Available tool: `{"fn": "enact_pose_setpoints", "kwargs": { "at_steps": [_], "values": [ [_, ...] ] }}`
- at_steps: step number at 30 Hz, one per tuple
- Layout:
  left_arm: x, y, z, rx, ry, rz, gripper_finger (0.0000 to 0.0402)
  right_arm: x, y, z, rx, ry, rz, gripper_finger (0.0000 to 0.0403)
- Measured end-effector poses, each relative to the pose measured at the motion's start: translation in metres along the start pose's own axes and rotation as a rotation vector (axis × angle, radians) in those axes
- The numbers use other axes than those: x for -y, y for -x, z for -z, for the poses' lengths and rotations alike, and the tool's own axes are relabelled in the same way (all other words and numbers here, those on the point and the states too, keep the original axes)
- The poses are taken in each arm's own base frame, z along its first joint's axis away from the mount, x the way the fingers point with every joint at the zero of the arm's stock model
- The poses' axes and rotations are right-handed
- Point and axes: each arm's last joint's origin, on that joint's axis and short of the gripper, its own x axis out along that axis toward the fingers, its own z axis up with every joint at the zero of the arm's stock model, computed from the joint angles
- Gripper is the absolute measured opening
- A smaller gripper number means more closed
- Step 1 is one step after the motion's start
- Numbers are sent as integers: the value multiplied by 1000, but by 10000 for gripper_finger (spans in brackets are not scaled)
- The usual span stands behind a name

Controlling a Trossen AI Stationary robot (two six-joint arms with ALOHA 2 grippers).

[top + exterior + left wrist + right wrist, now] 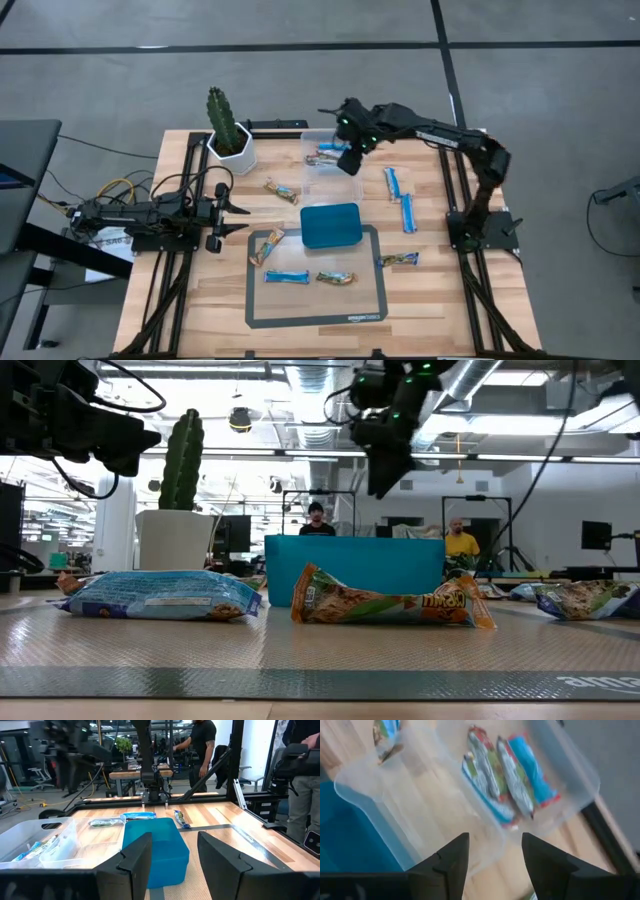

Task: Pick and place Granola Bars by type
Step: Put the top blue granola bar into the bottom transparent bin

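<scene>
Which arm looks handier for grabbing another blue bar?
Probably the right: its open end effector hovers over the clear box, near two blue bars. The left end effector waits at the table's left.

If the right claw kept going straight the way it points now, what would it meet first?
Most likely the clear plastic box: the right claw hangs open above it, pointing down at its bare floor beside the granola bars already inside. Depth is uncertain, so it might clip the box's wall.
</scene>
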Motion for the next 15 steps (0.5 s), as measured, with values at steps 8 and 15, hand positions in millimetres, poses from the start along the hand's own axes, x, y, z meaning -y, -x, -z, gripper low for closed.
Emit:
{"fn": "enact_pose_setpoints", "kwargs": {
  "at_steps": [8, 15],
  "values": [
    [0, 0, 0, 0, 0, 0, 153, -8, 10, 69, 31, -190, 1, 168],
    [0, 0, 0, -1, 0, 0, 153, -13, 14, 127, -8, -437, 34, 170]
  ]
}}
